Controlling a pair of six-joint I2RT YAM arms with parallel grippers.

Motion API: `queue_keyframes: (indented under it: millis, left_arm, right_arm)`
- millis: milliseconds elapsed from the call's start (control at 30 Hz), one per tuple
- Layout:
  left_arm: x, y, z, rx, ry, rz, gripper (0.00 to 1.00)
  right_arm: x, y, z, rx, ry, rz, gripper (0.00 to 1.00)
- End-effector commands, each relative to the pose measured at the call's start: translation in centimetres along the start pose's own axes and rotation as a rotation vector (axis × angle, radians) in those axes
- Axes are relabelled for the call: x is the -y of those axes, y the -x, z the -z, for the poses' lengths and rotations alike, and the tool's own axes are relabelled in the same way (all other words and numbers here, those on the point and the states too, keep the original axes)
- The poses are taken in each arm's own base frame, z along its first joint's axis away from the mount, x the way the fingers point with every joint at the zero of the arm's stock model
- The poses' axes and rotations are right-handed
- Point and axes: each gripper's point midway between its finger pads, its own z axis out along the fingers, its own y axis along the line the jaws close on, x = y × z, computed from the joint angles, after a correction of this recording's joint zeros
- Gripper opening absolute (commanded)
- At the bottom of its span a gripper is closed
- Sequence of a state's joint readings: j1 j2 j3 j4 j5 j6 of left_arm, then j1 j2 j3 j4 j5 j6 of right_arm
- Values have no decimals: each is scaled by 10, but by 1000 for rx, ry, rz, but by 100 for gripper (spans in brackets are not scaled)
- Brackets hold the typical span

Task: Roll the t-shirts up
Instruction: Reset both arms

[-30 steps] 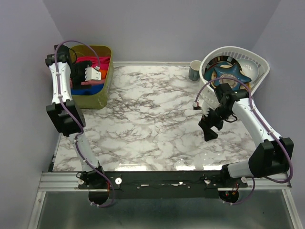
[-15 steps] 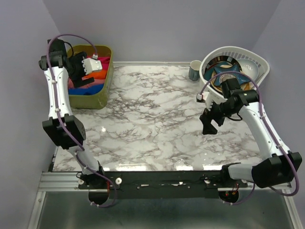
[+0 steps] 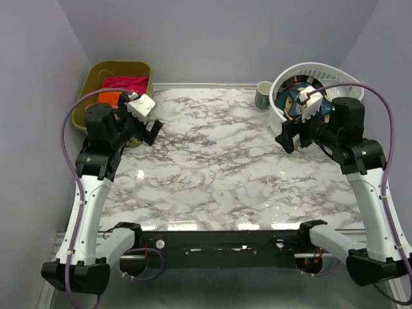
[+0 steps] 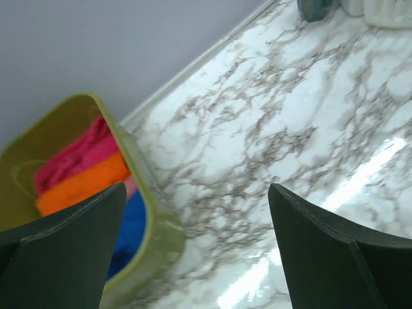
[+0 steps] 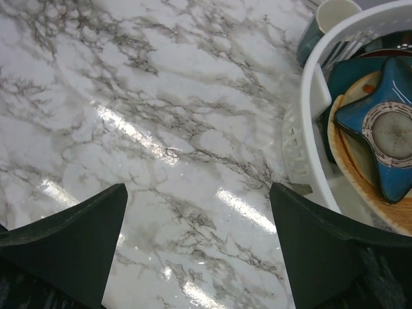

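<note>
The t-shirts lie as rolls in an olive-green bin (image 3: 90, 80) at the back left. A magenta roll (image 3: 125, 82) and an orange roll (image 3: 111, 98) show from above. The left wrist view shows the magenta roll (image 4: 71, 158), the orange roll (image 4: 77, 187), a sliver of pink (image 4: 131, 188) and the royal-blue t-shirt (image 4: 129, 232) inside the bin (image 4: 138, 187). My left gripper (image 3: 143, 135) is open and empty, above the table just right of the bin; it also shows in the left wrist view (image 4: 193, 251). My right gripper (image 3: 291, 136) is open and empty beside the white basket; its wrist view (image 5: 196, 251) shows bare marble between the fingers.
A white basket (image 3: 351, 87) with dishes, among them a blue star-shaped dish (image 5: 380, 129), stands at the back right. A grey-green mug (image 3: 262, 94) stands left of it. The marble table top (image 3: 212, 161) ends at walls behind and at both sides.
My left gripper has come out of the bin and swung up above the table beside it. My right gripper has risen and moved back toward the white basket.
</note>
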State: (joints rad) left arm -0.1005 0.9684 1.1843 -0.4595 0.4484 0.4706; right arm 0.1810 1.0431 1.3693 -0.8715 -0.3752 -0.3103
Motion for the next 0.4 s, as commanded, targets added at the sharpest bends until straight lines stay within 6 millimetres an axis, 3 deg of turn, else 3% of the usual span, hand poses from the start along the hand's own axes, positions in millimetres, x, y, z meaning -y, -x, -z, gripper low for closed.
queue_keyframes:
  millis: [0, 167, 367]
  left_arm:
    - [11, -13, -19, -17, 20, 409, 99]
    - [24, -32, -19, -54, 6, 446, 99]
    - [37, -40, -22, -76, -80, 383, 99]
  right_arm:
    - [24, 10, 3, 63, -159, -120, 100]
    - [10, -11, 2, 43, -118, -137, 100]
    - [-6, -20, 6, 63, -61, -126, 100]
